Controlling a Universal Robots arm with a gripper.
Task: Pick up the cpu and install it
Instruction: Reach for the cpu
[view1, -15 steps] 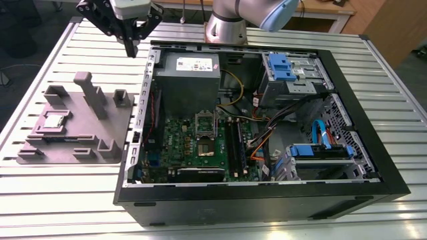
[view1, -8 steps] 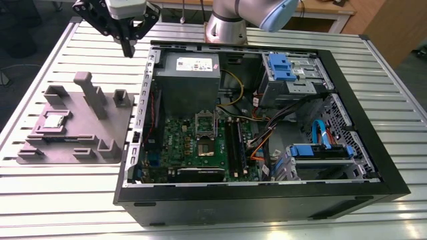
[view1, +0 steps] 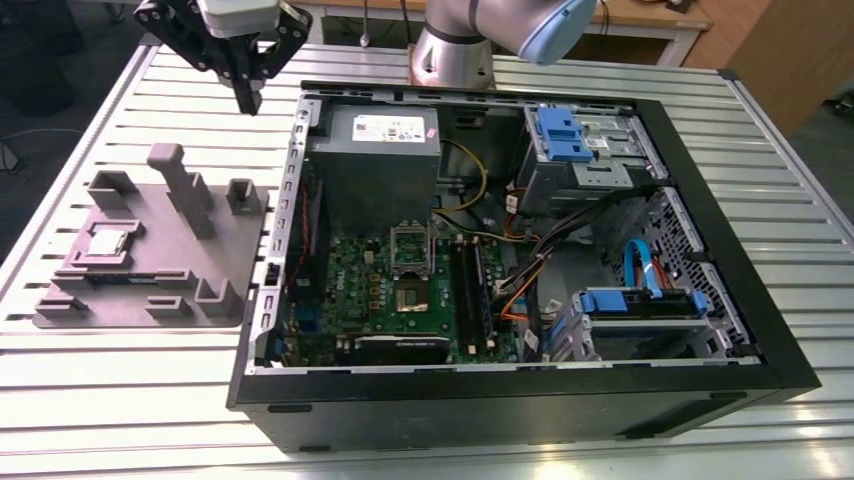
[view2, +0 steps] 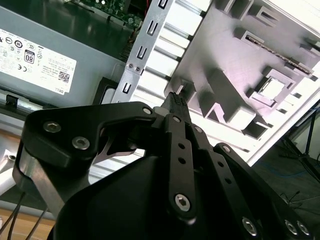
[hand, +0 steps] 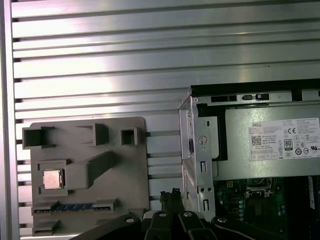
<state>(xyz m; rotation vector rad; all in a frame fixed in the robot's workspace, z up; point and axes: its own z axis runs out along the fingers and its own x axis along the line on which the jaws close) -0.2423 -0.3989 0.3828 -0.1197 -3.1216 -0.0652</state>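
Slatted aluminium table (view1: 134, 400) with a wooden bench edge behind; open black PC case (view1: 534, 400) lying on its side on it, green motherboard (view1: 400, 310) exposed inside, grey power supply (view1: 374, 150) at the case's far end, blue drive brackets (view1: 561, 135) toward the exterior view's right; grey plastic fixture plate (view1: 147, 290) flat on the table just beside the case, on the exterior view's left; cpu (view1: 107, 240) sits flat in a square recess of that plate, metal top up, nothing touching it, also seen in both wrist views (hand: 52, 179) (view2: 272, 89); a thin blue-green module (hand: 75, 206) lies in a slot near it; black gripper (view1: 250, 100) hangs above the table near the far corner of the case, between plate and case wall, well apart from the cpu; fingertips (view2: 175, 97) drawn together, nothing between them; tips point down at bare slats (hand: 169, 194).
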